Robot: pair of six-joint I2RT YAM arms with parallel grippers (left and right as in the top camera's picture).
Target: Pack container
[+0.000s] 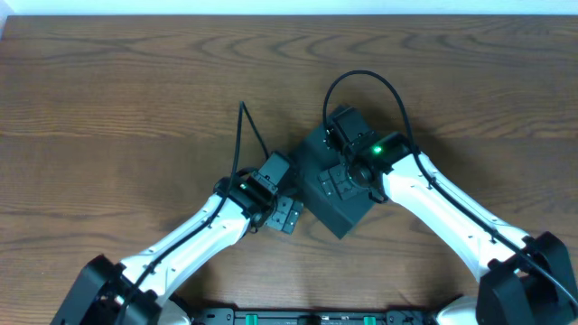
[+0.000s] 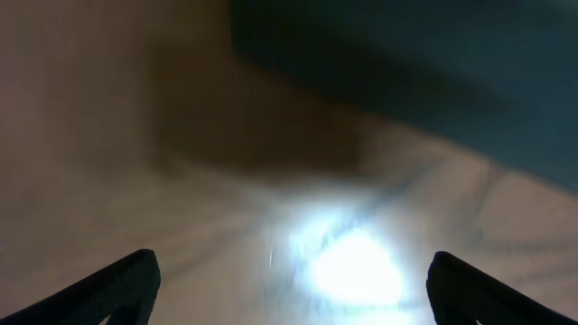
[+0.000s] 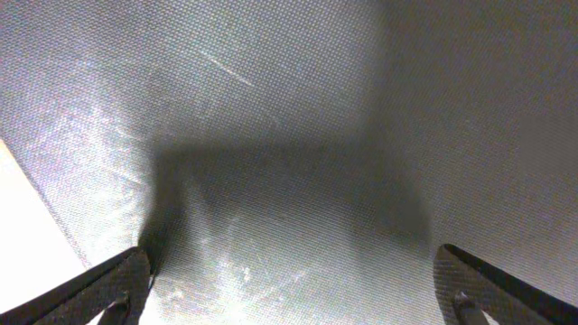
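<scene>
1. Both sets of jaws are spread wide, nothing held; the left gripper [image 2: 293,262] is hung low over the table [image 1: 135,108] at the near-left edge of the container [image 1: 343,212], which is set mid-table under the right gripper [image 3: 289,257].
2. The container could be shoved askew if its top is pressed off-centre; the close-set arms could be knocked together.

Dark matte container [image 1: 341,215], set diagonally, table [image 1: 108,90] centre.

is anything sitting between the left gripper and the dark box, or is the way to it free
Nothing visible does. In the left wrist view, only bare brown wooden table lies between the open left gripper and the dark teal-black matte cardboard box, whose edge crosses the upper right. That view is blurred, so something small could be missed.
</scene>
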